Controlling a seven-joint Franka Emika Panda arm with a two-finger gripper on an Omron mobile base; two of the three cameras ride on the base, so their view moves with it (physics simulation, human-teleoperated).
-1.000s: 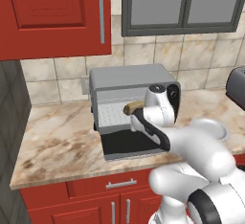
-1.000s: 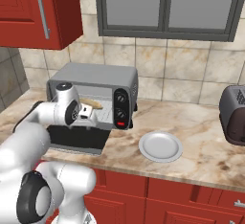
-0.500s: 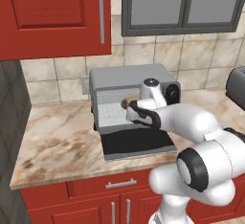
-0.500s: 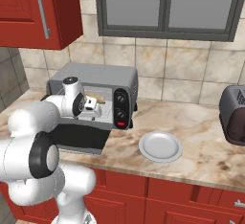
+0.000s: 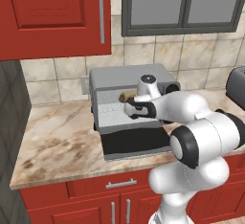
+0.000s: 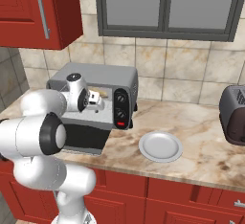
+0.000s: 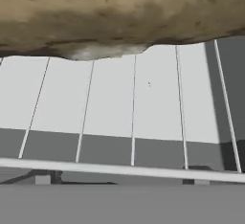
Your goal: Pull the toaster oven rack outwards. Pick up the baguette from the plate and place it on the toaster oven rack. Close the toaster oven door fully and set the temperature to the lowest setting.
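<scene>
Baguette [image 7: 119, 12] held over rack [image 7: 143, 117] inside oven [image 5: 115, 82], rack's front bar just near of it. Fingers [image 5: 135, 108] holding loaf. Door [image 5: 136, 144] dropped flat toward near surface [image 6: 201, 141] edge. Plate [image 6: 161, 147] bare, right of oven.

Before me runs a beige marbled stone counter [image 6: 210, 146] above red cabinet fronts. On it sits the boxy grey metal toaster oven [image 6: 115, 77], backed toward the tiled wall. Just beside its right lies the round pale grey-white plate [image 6: 161, 146], bare. Well apart, at the far right, stands a dark rounded toaster [image 6: 234, 114].
</scene>
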